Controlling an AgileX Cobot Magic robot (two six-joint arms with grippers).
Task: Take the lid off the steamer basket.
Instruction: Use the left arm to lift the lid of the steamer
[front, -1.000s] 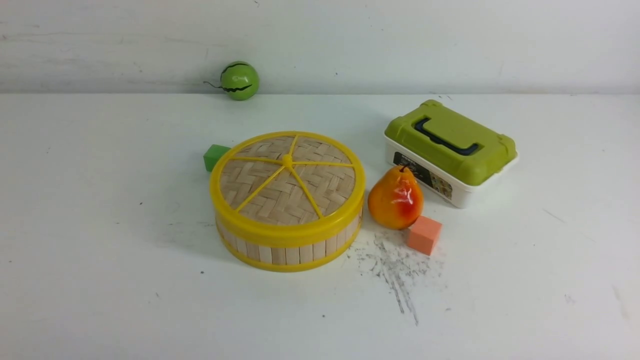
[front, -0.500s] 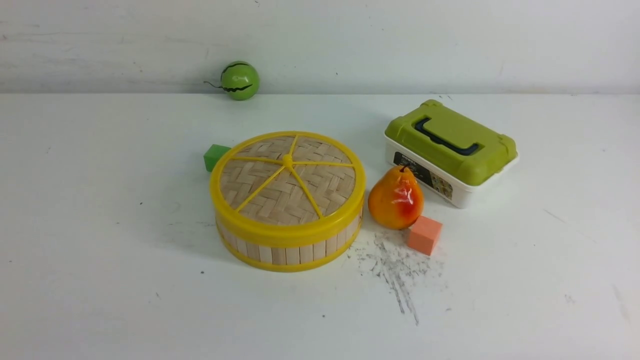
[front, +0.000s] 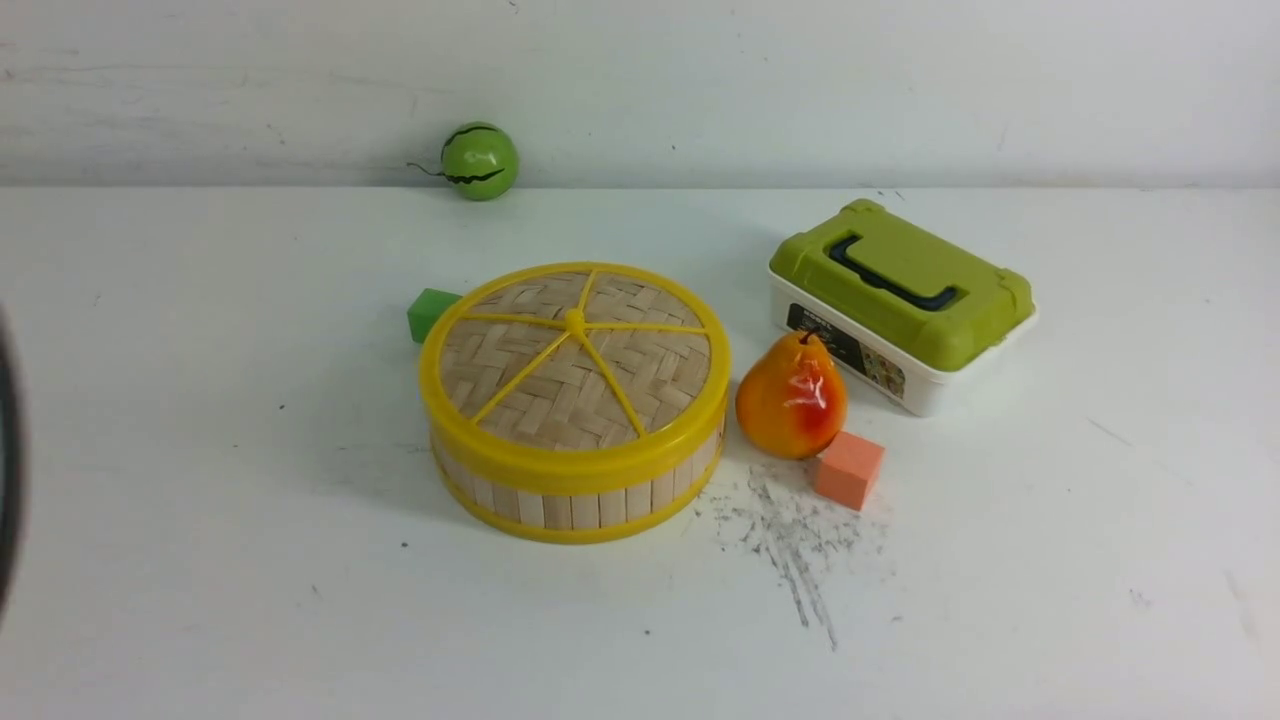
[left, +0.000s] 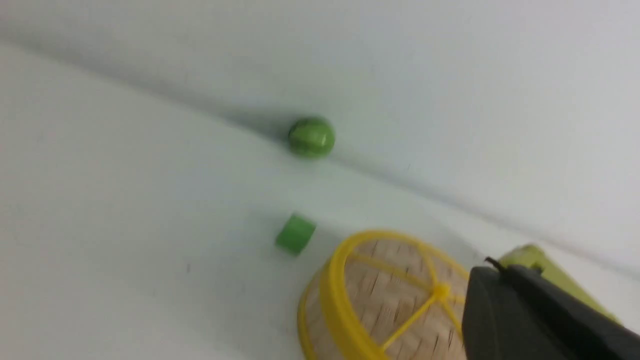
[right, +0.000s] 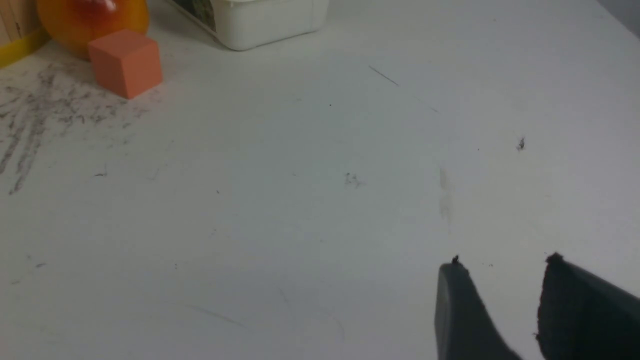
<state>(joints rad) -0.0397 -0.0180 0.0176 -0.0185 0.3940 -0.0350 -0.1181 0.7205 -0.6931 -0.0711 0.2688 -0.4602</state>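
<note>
Right gripper (right: 502, 267) is seen with fingers (right: 455, 310) parted around nothing, low over the table (right: 300, 200). Left gripper (left: 505, 295) is only partly shown; it is shut. The lid (front: 575, 355) is seated on the steamer basket (front: 580, 500), mid-table, beside the pear (front: 790, 400) and a green block (front: 430, 312).

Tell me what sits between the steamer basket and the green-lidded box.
In the front view, a pear stands between the steamer basket and the box, close beside the basket.

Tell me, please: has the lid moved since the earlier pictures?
No. The lid sits in the same place on the steamer basket, its rim still overlapping the green cube.
</note>
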